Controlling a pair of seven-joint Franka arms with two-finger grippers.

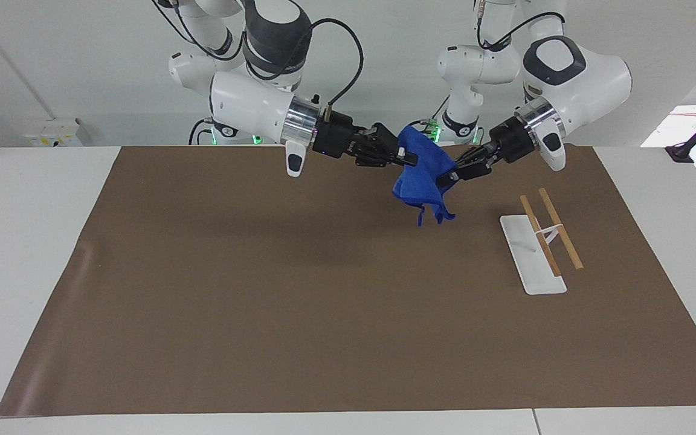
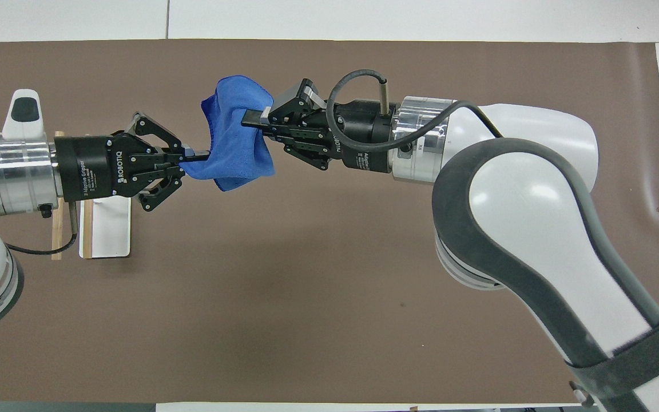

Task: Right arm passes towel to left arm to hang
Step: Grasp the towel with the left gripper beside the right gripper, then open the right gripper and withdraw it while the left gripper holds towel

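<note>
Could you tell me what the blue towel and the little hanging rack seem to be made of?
The towel looks like soft, matte cloth, perhaps microfibre: it drapes in loose folds. The rack appears to have a smooth white base, probably plastic or painted board. Its two bars look like pale unfinished wood, judging by their tan colour; I cannot make out any grain.

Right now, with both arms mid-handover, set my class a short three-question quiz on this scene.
1. True or false: the left claw and the right claw both grip the small bright blue soft cloth towel.
2. Does the towel touch the brown table mat?
A. yes
B. no, it hangs in the air
3. Fill in: the white-based rack with two wooden rails stands toward the ____ arm's end of the table.

Key: 1 true; 2 B; 3 left.
</note>
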